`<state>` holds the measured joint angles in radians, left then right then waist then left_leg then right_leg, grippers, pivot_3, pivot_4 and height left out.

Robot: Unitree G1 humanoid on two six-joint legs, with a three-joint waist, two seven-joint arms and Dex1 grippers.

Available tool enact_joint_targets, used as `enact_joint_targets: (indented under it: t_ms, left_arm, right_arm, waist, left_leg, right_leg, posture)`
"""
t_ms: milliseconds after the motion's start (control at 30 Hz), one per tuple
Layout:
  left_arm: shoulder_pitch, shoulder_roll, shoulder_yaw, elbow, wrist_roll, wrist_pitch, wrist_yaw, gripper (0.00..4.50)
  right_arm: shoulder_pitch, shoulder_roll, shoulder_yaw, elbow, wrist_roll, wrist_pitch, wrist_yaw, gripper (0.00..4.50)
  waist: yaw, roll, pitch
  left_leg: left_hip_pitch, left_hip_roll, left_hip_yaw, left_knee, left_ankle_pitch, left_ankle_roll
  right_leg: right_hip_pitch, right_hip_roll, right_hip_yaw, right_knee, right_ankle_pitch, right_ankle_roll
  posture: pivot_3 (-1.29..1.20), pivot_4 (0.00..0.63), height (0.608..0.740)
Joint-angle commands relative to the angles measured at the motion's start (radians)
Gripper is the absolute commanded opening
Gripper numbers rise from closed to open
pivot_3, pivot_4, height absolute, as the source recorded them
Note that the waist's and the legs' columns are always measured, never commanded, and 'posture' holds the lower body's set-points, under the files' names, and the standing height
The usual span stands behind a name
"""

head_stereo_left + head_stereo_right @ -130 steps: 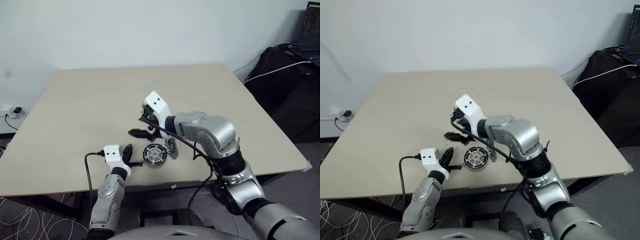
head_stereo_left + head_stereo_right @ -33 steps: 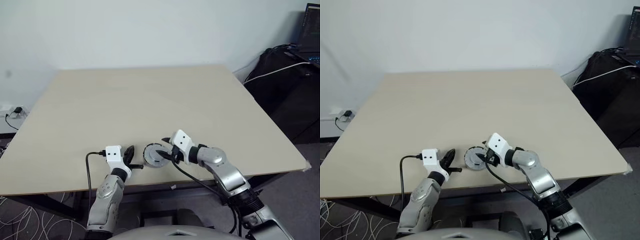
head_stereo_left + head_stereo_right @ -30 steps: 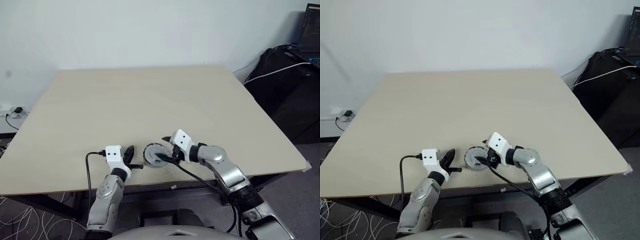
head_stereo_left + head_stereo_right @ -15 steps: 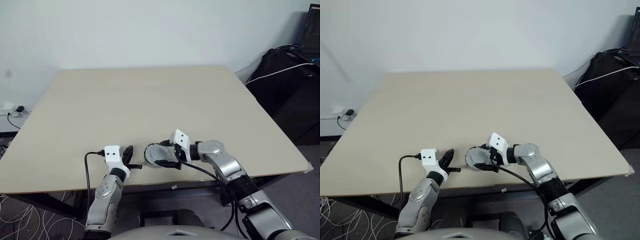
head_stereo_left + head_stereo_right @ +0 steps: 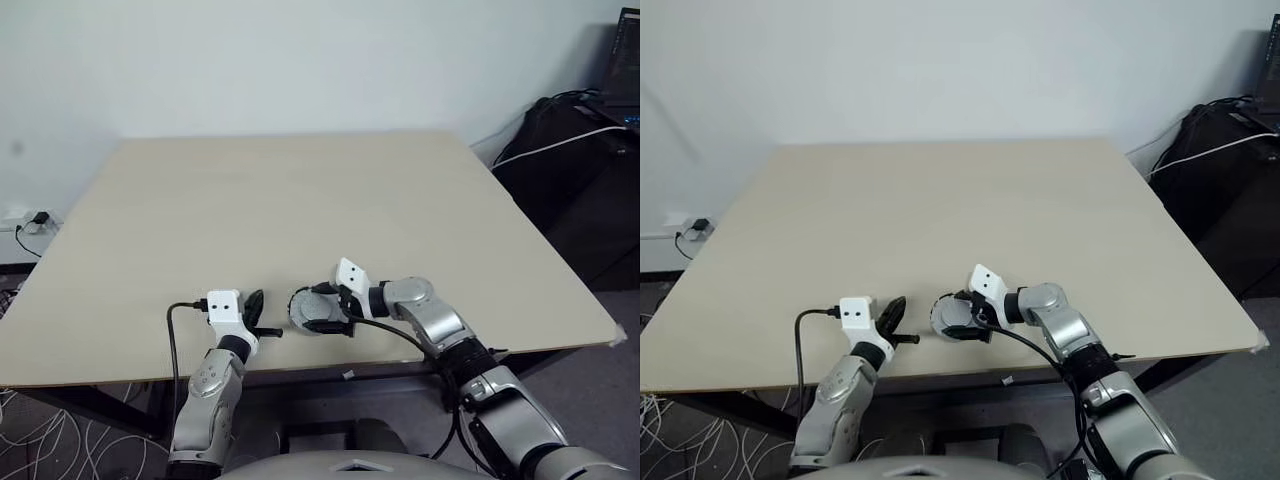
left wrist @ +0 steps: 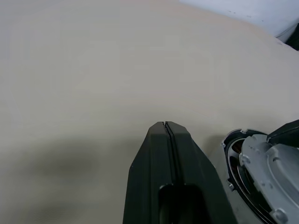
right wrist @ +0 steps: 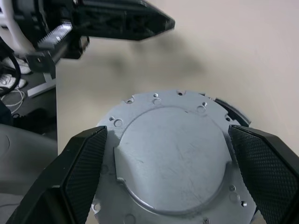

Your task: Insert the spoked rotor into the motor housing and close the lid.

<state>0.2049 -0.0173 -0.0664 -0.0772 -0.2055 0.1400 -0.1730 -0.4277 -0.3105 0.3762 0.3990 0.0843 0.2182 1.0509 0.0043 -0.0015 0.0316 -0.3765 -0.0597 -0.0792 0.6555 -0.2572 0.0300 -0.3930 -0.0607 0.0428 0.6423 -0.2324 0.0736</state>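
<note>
Fingers of the right hand (image 7: 173, 182) stand spread wide, one black textured pad (image 7: 79, 163) on each side of the flat round silver-grey metal lid (image 7: 170, 156), close to its rim; whether they touch it cannot be told. In the head views the same hand (image 5: 325, 310) reaches in from the right at the lid (image 5: 312, 309), near the front edge of the pale beige tabletop (image 5: 300, 200).

The lid sits over the round dark-rimmed motor housing (image 6: 236, 161), whose black edge peeks out past the silver rim on one side, so the lid looks slightly off-centre or not fully seated. The spoked rotor is presumably under it; no view shows it.

Judged from its look, the lid is rigid machined metal, fairly weighty for its width and smooth-faced, so likely slippery. The raised centre offers little to hold; the thin outer rim, taken on opposite sides, seems the best purchase. A squeeze that is off-line could tilt it or slide the housing across the smooth tabletop.

The left hand (image 6: 168, 135) rests just left of the housing, its two black fingers pressed together with nothing between them. It could brace the housing if the lid needs a push.
</note>
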Motion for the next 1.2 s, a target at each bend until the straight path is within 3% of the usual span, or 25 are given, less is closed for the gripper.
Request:
enact_joint_targets:
  t_ms: [33, 100, 133, 633, 833, 1200]
  left_arm:
    - [-0.004, -0.006, 0.000, -0.044, 0.002, -0.023, 0.003, 0.00]
    - [-0.003, -0.007, 0.001, -0.045, 0.002, -0.023, 0.003, 0.00]
    - [-0.003, -0.007, 0.001, -0.045, 0.002, -0.022, 0.002, 0.00]
    - [-0.004, -0.007, -0.004, -0.047, 0.002, -0.015, -0.004, 0.00]
    - [-0.005, -0.007, -0.005, -0.047, 0.000, -0.019, -0.009, 0.00]
    - [-0.004, -0.004, -0.008, -0.052, -0.004, -0.017, -0.015, 0.00]
  right_arm:
    - [-0.023, -0.002, -0.013, 0.001, -0.004, -0.021, 0.007, 3.88]
    - [-0.019, -0.005, -0.015, -0.002, -0.003, -0.016, 0.011, 3.30]
    - [-0.017, -0.006, -0.016, -0.005, -0.001, -0.014, 0.012, 3.27]
    - [0.092, 0.047, -0.123, -0.168, 0.100, 0.091, -0.116, 3.27]
    - [0.115, 0.064, -0.089, -0.175, 0.039, 0.107, -0.226, 3.27]
    - [0.131, 0.065, -0.051, -0.168, -0.002, 0.118, -0.255, 3.27]
  waist:
    - [0.000, 0.000, 0.000]
    - [0.000, 0.000, 0.000]
    - [0.000, 0.000, 0.000]
    - [0.007, 0.000, 0.000]
    - [0.009, 0.001, 0.000]
    - [0.008, 0.001, -0.001]
  left_leg:
    - [0.000, 0.000, 0.000, 0.000, 0.000, 0.000]
    - [0.000, 0.000, 0.000, 0.000, 0.000, 0.000]
    - [0.000, 0.000, 0.000, 0.000, 0.000, 0.000]
    - [0.000, 0.000, 0.000, 0.000, 0.000, 0.000]
    - [0.000, 0.000, 0.000, 0.000, 0.000, 0.000]
    - [0.000, 0.000, 0.001, 0.001, 0.000, 0.000]
  right_leg:
    - [0.000, 0.000, 0.000, 0.000, 0.000, 0.000]
    - [0.000, 0.000, 0.000, 0.000, 0.000, 0.000]
    - [0.000, 0.000, 0.000, 0.000, 0.000, 0.000]
    - [0.000, 0.000, 0.000, 0.000, 0.000, -0.001]
    - [0.000, 0.000, 0.000, 0.000, 0.000, -0.001]
    - [0.000, 0.000, 0.000, 0.000, -0.001, -0.001]
  posture:
    - [0.00, 0.000, 0.740]
    - [0.00, 0.000, 0.740]
    - [0.00, 0.000, 0.740]
    - [0.00, 0.000, 0.740]
    - [0.00, 0.000, 0.740]
    - [0.00, 0.000, 0.740]
